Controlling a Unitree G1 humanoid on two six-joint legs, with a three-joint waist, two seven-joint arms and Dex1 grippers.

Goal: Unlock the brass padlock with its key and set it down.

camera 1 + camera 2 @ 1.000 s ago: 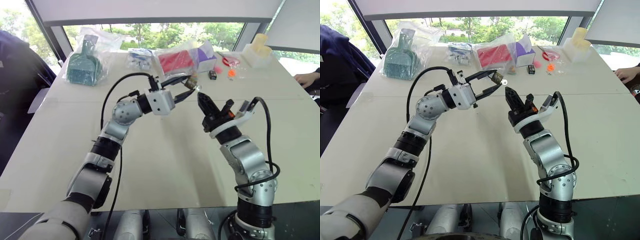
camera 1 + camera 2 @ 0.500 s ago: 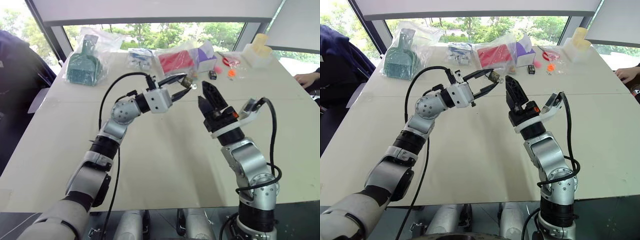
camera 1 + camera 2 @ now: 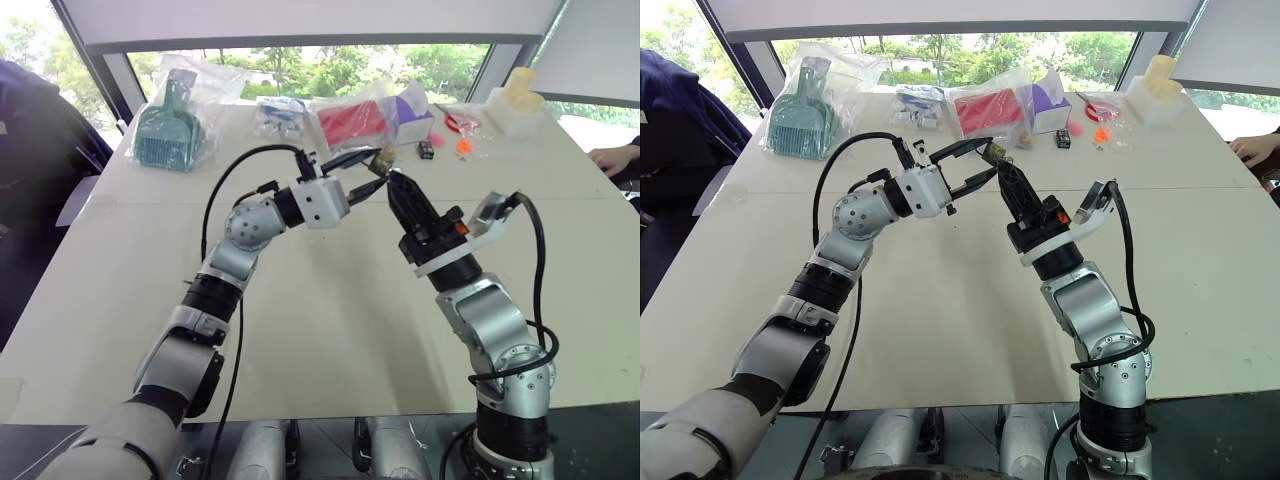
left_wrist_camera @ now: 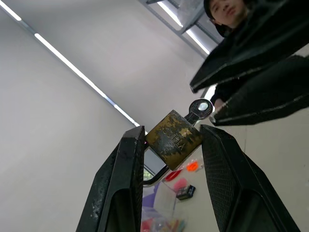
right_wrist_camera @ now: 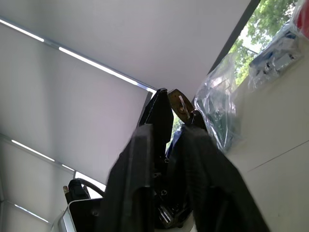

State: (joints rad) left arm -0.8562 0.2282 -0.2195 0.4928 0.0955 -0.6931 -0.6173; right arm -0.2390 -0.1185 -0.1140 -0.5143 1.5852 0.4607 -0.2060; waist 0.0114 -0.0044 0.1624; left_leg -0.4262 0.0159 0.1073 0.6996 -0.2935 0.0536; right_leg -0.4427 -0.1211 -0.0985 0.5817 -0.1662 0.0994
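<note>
1. The brass padlock [image 4: 174, 137] hangs in the air above the table [image 3: 330, 330], pinched by its narrow edges between the two fingers of the left gripper [image 3: 368, 172], which are closed tight on it.
2. The key [image 4: 199, 108] sits in the padlock's end, its round silvery head sticking out toward the right gripper [image 3: 393, 182].
3. The right gripper has its fingers drawn together right at the key head; I judge it is pinching the key, though I can't see the contact itself.
4. The padlock looks small, hard and light for metal. Its worn brass faces are smooth, so it could twist in the grip when the key is turned.
5. The narrow edges are the sensible place to hold it, leaving the shackle [image 4: 155, 176] free to spring out. The key head is a thin, slippery tab, and only its flat faces give a hold.
6. The table under the padlock is pale, flat and bare, a fair spot to put it down.
7. Beyond the padlock, along the far edge, lie a green dustpan in a bag [image 3: 170, 128], a red packet [image 3: 352, 122], a purple box [image 3: 413, 110] and small trinkets [image 3: 462, 146].
8. Windows with trees outside run behind the table, and a person's hand [image 3: 612, 158] rests at its far right edge.
</note>
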